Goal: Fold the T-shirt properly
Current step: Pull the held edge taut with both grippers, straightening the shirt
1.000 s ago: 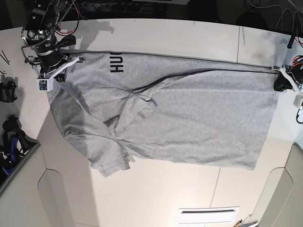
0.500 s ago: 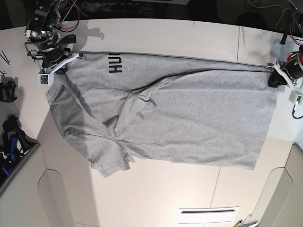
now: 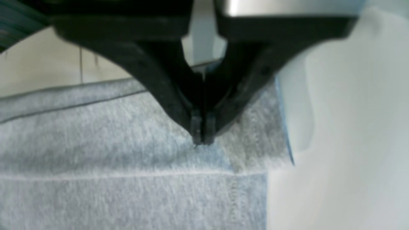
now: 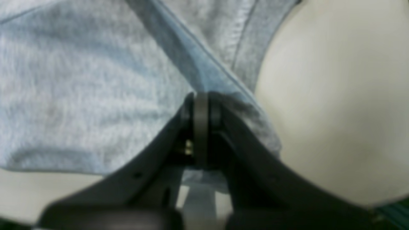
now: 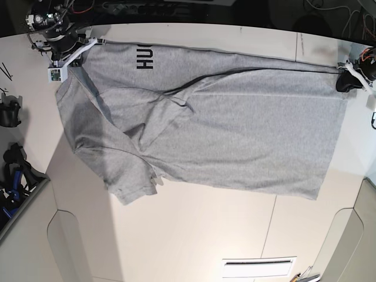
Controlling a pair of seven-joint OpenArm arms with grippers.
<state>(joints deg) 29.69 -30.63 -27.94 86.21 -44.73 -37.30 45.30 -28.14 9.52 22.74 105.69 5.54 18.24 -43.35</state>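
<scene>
Since the earlier frames, the T-shirt [image 5: 200, 129] is seen carried toward 12 o'clock in the base view, its stretched upper edge now lying closer to the far rim of the table [image 5: 194, 241], and both arms are seen drawn back the same way. The garment is spread flat across the table's middle, hem toward 3 o'clock, collar end toward 9 o'clock, with black lettering [image 5: 144, 57] exposed near 11 o'clock and one sleeve [image 5: 132, 182] folded down toward 7 o'clock.

At the 3 o'clock corner the left gripper [image 3: 202, 140] is angled down onto the hem, its black fingers [image 3: 172, 95] pressed together and a pinch of grey fabric caught between the tips; the stitched hem line is seen just below them. At the 10 o'clock corner the right gripper [image 4: 200, 105] is likewise held low over the cloth, its jaws squeezed tight on a ridge of fabric beside a seamed edge. Between the two grips the top edge is pulled taut and nearly straight.

Dark tools [image 5: 12, 170] are seen lying at 8 o'clock, well apart from the shirt.
</scene>
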